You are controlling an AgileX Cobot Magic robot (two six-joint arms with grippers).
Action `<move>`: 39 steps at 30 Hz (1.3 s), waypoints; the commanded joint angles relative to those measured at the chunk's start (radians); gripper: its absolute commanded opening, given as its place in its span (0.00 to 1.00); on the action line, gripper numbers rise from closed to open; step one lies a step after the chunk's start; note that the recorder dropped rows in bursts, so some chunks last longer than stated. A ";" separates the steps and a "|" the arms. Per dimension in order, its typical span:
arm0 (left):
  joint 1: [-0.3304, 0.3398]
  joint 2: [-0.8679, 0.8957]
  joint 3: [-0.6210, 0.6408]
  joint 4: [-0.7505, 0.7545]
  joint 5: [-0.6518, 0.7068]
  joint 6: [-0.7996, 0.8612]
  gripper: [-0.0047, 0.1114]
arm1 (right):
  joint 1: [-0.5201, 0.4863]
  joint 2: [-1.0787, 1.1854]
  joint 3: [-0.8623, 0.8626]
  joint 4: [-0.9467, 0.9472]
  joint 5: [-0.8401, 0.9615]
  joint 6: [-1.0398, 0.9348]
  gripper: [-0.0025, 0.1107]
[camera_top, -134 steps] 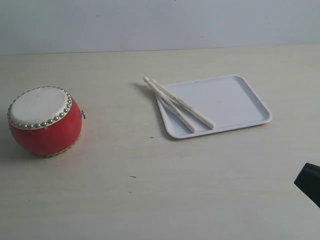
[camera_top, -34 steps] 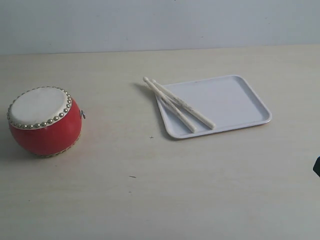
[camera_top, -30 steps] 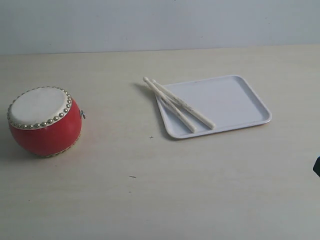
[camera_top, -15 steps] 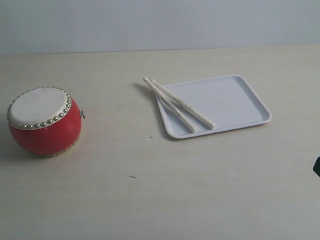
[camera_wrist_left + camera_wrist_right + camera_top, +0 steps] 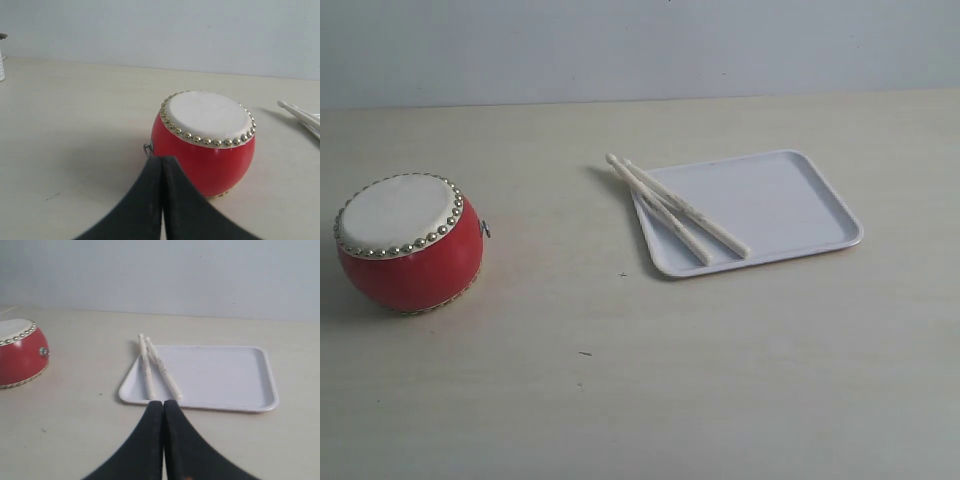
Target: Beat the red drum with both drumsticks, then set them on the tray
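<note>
Cream drumsticks (image 5: 686,207), faint illegible markings

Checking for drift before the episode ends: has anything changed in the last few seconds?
A dark arm part at the exterior view's right edge slid off to the right and is now out of frame. Nothing was taken or let go: the left gripper and right gripper are shut and empty. Drum, sticks and tray have not moved.

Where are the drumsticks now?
In the exterior view the drumsticks lie side by side on the left end of the tray, tips past its rim, right of the red drum.
</note>
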 commanded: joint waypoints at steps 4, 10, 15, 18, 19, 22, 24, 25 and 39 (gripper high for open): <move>-0.006 -0.005 0.003 0.061 -0.009 0.005 0.04 | -0.150 -0.005 0.004 0.000 -0.013 -0.001 0.02; -0.006 -0.005 0.003 0.062 -0.009 0.005 0.04 | -0.150 -0.005 0.004 0.000 -0.013 -0.001 0.02; -0.006 -0.005 0.003 0.062 -0.011 0.005 0.04 | -0.150 -0.005 0.004 0.000 -0.013 -0.001 0.02; -0.006 -0.005 0.003 0.062 -0.011 0.005 0.04 | -0.150 -0.005 0.004 0.000 -0.019 -0.001 0.02; -0.006 -0.005 0.003 0.062 -0.011 0.005 0.04 | -0.150 -0.005 0.004 0.000 -0.024 -0.001 0.02; -0.006 -0.005 0.003 0.062 -0.011 0.005 0.04 | -0.150 -0.005 0.004 0.000 -0.028 -0.001 0.02; -0.006 -0.005 0.003 0.062 -0.003 0.005 0.04 | -0.150 -0.005 0.004 0.000 -0.028 -0.001 0.02; -0.006 -0.005 0.003 0.062 -0.001 0.005 0.04 | -0.150 -0.005 0.004 0.000 -0.028 -0.001 0.02; -0.002 -0.005 0.003 0.066 0.077 -0.151 0.04 | -0.150 -0.005 0.004 0.000 -0.028 -0.001 0.02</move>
